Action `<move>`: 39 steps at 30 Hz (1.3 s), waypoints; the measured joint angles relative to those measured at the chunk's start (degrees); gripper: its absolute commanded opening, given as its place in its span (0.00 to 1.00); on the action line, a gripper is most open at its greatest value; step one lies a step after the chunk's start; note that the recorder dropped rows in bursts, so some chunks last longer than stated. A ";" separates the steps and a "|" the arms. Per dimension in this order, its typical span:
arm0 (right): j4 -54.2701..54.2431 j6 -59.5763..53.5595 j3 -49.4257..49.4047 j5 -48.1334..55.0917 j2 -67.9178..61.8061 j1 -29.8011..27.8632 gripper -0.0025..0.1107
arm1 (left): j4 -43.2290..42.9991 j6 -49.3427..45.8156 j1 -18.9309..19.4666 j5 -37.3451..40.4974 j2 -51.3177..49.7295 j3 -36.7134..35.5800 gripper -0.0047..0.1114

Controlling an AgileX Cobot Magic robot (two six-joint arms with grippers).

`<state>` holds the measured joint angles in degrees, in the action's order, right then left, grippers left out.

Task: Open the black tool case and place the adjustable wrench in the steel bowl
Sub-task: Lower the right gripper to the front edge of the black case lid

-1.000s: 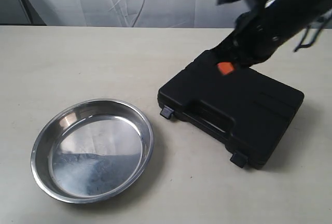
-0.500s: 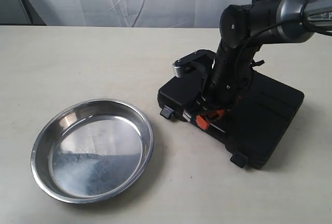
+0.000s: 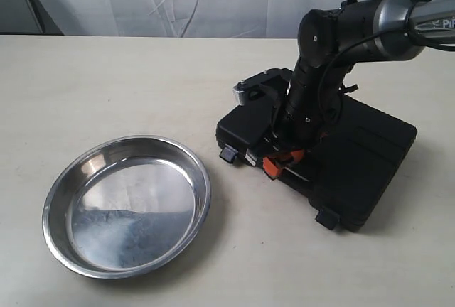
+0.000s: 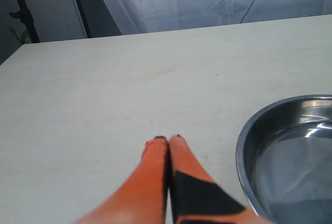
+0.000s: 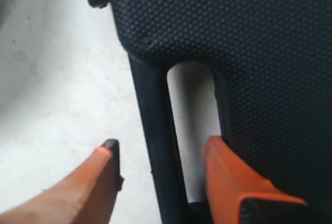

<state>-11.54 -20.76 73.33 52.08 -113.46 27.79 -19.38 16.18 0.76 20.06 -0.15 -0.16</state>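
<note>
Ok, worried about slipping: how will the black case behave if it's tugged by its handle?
The black tool case looks like stiff moulded plastic, so it should not flex. Its pebbled skin probably resists slipping. Lying flat and closed, it likely slides whole rather than tipping.

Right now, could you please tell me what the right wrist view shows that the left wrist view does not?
Only the right wrist view: the black tool case, with its carry handle between the open fingers of the right gripper. Only the left wrist view: the steel bowl, a white curtain, and the left gripper with fingers pressed together. Both: the pale table.
</note>
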 measured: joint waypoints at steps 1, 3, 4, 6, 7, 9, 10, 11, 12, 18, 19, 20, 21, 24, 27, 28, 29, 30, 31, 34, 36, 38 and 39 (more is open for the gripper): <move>0.00 0.13 0.00 -0.32 0.00 0.00 0.28 | 0.00 0.00 0.00 0.00 0.00 0.00 0.04; 0.31 0.21 0.00 -0.92 0.00 0.00 0.22 | 0.00 0.00 0.00 0.00 0.00 0.00 0.04; 0.31 0.21 0.00 -0.92 0.00 0.00 0.23 | 0.00 0.00 0.00 0.00 0.00 0.00 0.04; 0.31 0.25 0.00 -0.92 0.00 0.00 0.27 | 0.00 0.00 0.00 0.00 0.00 0.00 0.04; 0.31 0.25 0.00 -0.92 0.00 0.00 0.31 | 0.00 0.00 0.00 0.00 0.00 0.00 0.04; 0.31 0.34 0.00 -0.92 0.00 0.00 0.41 | 0.00 0.00 0.00 0.00 0.00 0.00 0.04; 0.31 0.34 0.00 -0.92 0.00 0.00 0.45 | 0.00 0.00 0.00 0.00 0.00 0.00 0.04; 0.44 0.34 0.00 -1.00 0.00 0.00 0.48 | 0.00 0.00 0.00 0.00 0.00 0.00 0.04; 0.44 0.34 0.00 -0.90 0.00 0.00 0.48 | 0.00 0.00 0.00 0.00 0.00 0.00 0.04; 0.82 1.90 0.00 -0.99 0.00 0.00 0.45 | 0.00 0.00 0.00 0.00 0.00 0.00 0.04; 1.09 2.12 0.00 -1.13 0.00 0.00 0.45 | 0.00 0.00 0.00 0.00 0.00 0.00 0.04; 1.26 2.12 0.00 -1.27 0.00 0.00 0.45 | 0.00 0.00 0.00 0.00 0.00 0.00 0.04; 1.58 2.28 0.00 -1.27 0.00 0.02 0.45 | 0.00 0.00 0.00 0.00 0.00 0.00 0.04; 1.65 2.83 0.00 -1.41 0.00 0.02 0.45 | 0.00 0.00 0.00 0.00 0.00 0.00 0.04; 1.96 2.81 0.00 -0.71 0.00 0.02 0.45 | 0.00 0.00 0.00 0.00 0.00 0.00 0.04; 2.07 2.91 0.00 -0.60 0.12 0.02 0.45 | 0.00 0.00 0.00 0.00 0.00 0.00 0.04; 2.29 2.86 0.00 -0.62 0.23 0.02 0.45 | 0.00 0.00 0.00 0.00 0.00 0.00 0.04; 2.55 2.94 0.00 -0.32 0.51 0.02 0.45 | 0.00 0.00 0.00 0.00 0.00 0.00 0.04; 2.84 2.94 0.00 -0.17 0.73 0.02 0.45 | 0.00 0.00 0.00 0.00 0.00 0.00 0.04; 3.71 2.94 0.00 0.17 1.10 0.02 0.45 | 0.00 0.00 0.00 0.00 0.00 0.00 0.04; 4.61 2.94 0.00 0.17 1.08 0.02 0.45 | 0.00 0.00 0.00 0.00 0.00 0.00 0.04; 6.18 2.94 0.00 -0.48 1.08 0.02 0.45 | 0.00 0.00 0.00 0.00 0.00 0.00 0.04; 6.88 2.94 0.00 -0.77 1.08 0.02 0.45 | 0.00 0.00 0.00 0.00 0.00 0.00 0.04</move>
<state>-4.66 -17.82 73.33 51.31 -112.38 27.81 -19.38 16.18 0.76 20.06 -0.15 -0.16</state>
